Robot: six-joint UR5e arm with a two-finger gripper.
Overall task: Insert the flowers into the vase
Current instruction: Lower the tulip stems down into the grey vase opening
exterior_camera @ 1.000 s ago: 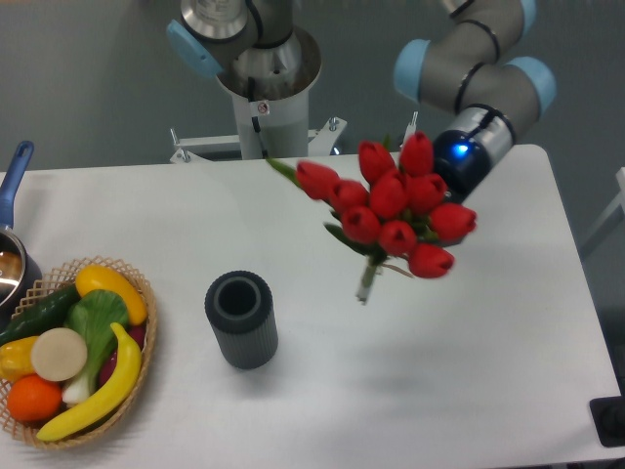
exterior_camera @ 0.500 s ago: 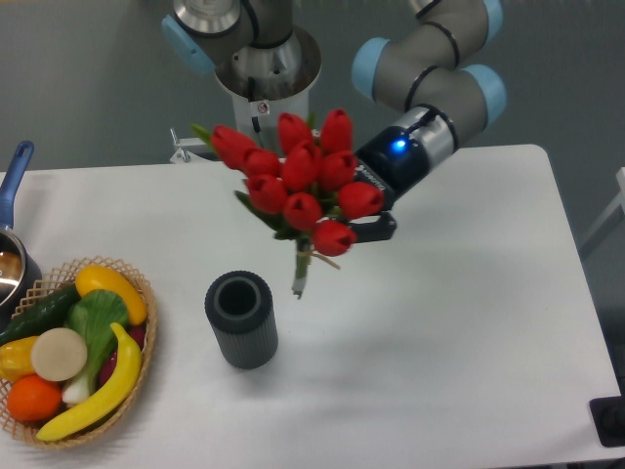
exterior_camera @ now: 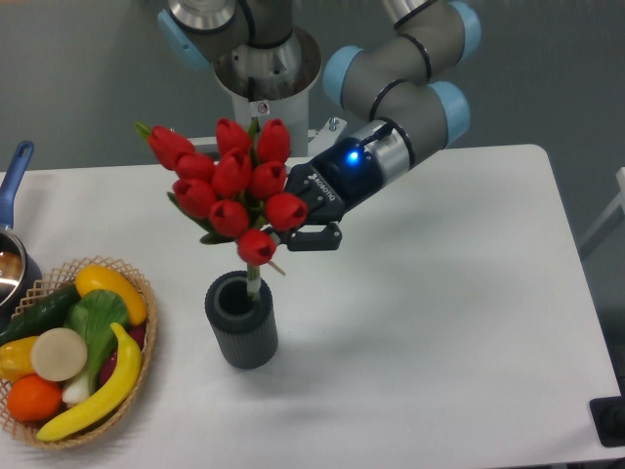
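Observation:
The flowers [exterior_camera: 229, 186], a tight bunch of red tulip buds with green stems, hang tilted over the vase. The stem ends reach the vase's round mouth at its right side. The vase [exterior_camera: 241, 319] is dark grey, ribbed and cylindrical, and stands upright on the white table. My gripper [exterior_camera: 293, 233] comes in from the right and is shut on the flower stems just under the buds, a little above the vase. The buds hide part of the fingers.
A wicker basket [exterior_camera: 137, 357] of colourful fruit and vegetables sits at the front left. A metal pot with a blue handle [exterior_camera: 14, 171] is at the left edge. The arm's base [exterior_camera: 266, 98] stands behind the table.
My gripper has carried the flowers left, from above the table's right middle to over the vase. The stem ends now meet the vase's mouth.

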